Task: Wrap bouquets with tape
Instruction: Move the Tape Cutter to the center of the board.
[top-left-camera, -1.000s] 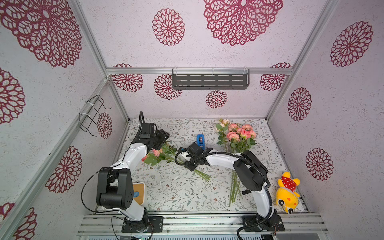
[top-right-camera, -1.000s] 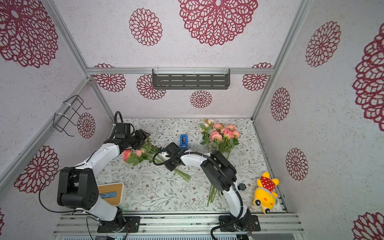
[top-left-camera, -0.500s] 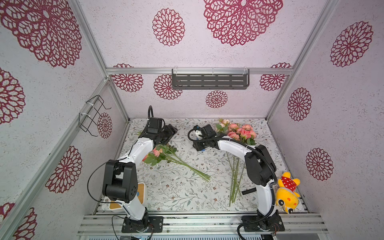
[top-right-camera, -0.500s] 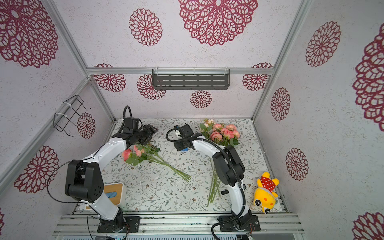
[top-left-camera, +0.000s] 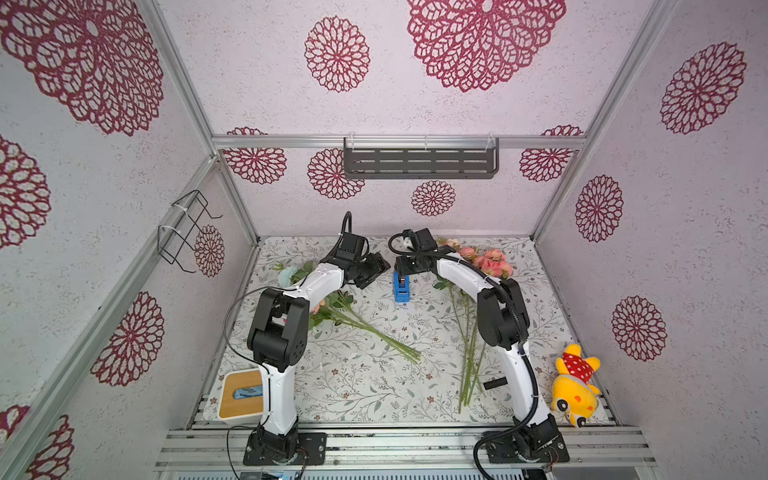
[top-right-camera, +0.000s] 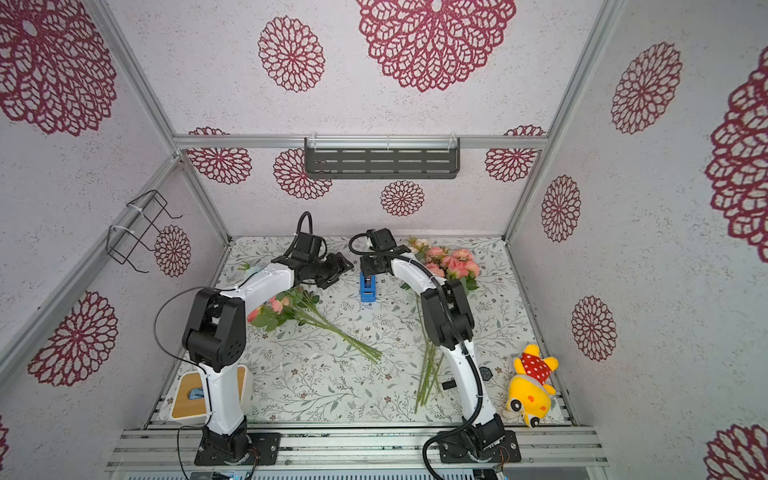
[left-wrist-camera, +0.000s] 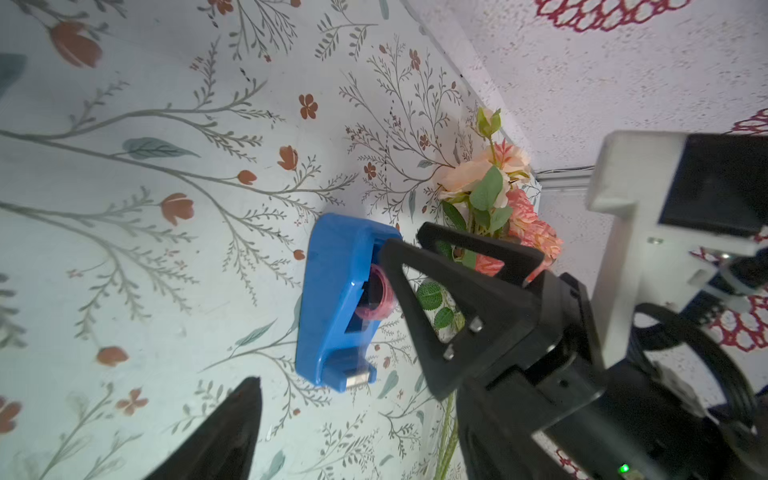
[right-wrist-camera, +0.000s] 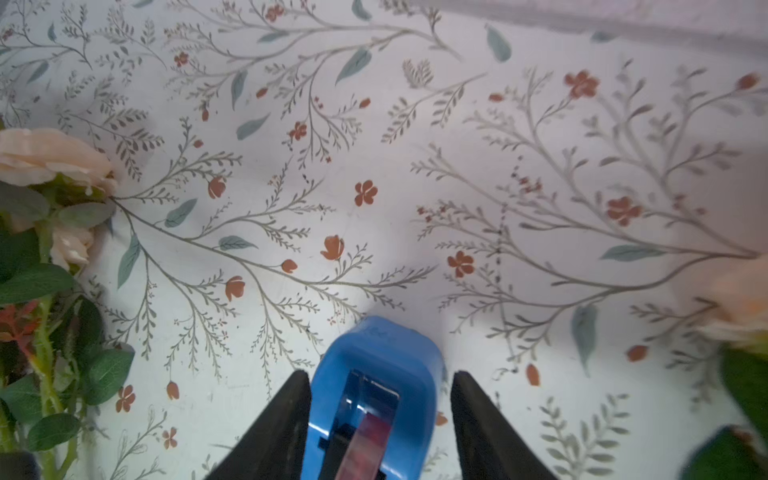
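The blue tape dispenser (top-left-camera: 401, 286) (top-right-camera: 368, 286) stands on the flowered table near the back middle. My right gripper (right-wrist-camera: 379, 372) (top-left-camera: 405, 272) is open, one finger on each side of the dispenser's (right-wrist-camera: 374, 374) far end, with a gap showing at one side. My left gripper (top-left-camera: 374, 269) hangs open just left of the dispenser (left-wrist-camera: 336, 299), holding nothing; both of its fingers (left-wrist-camera: 224, 432) show in the left wrist view. One bouquet (top-left-camera: 353, 320) lies left of centre, partly under the left arm. The other bouquet (top-left-camera: 486, 264) lies on the right, stems toward the front.
A yellow plush toy (top-left-camera: 575, 384) lies at the front right, with a black wristwatch (top-right-camera: 485, 372) beside the right arm. A white box with a wooden top (top-left-camera: 242, 392) sits at the front left. A grey shelf (top-left-camera: 419, 158) and a wire basket (top-left-camera: 187, 230) hang on the walls.
My right gripper left the left bouquet's stems, swung to the back and now straddles the tape dispenser with its jaws wider. My left gripper moved from over the blooms toward the dispenser.
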